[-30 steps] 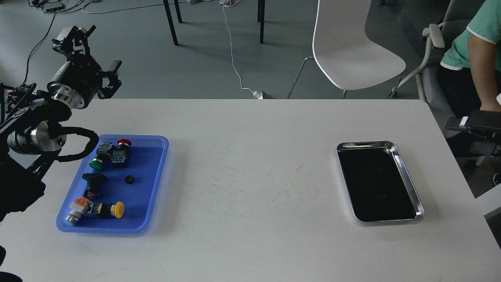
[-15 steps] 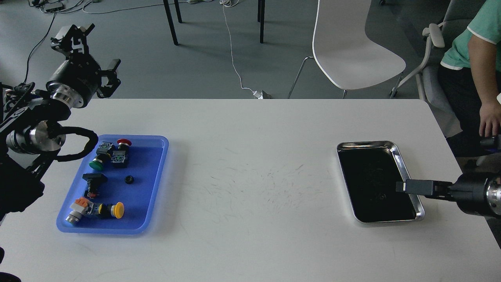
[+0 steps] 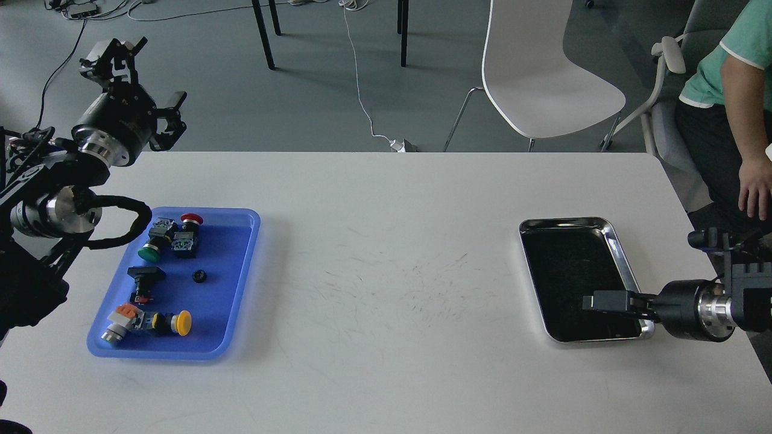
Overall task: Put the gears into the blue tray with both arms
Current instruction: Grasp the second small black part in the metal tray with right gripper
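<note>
The blue tray (image 3: 226,295) lies at the table's left. One small black gear (image 3: 198,276) rests in its middle among coloured push-button switches. My left gripper (image 3: 143,87) is raised beyond the table's far left edge, well behind the tray, its claws spread open and empty. My right gripper (image 3: 603,300) reaches in from the right, low over the front part of the steel tray (image 3: 564,221). It is seen side-on as one dark bar, so its fingers cannot be told apart. No gear shows in the steel tray's dark inside.
Switches with a green cap (image 3: 146,253), a red cap (image 3: 191,218) and a yellow cap (image 3: 180,322) share the blue tray. A white chair (image 3: 543,78) stands beyond the table. A seated person (image 3: 739,90) is at the right edge.
My right arm came into view from the right, then shifted left and toward the front of the steel tray. The left arm has hardly moved.
</note>
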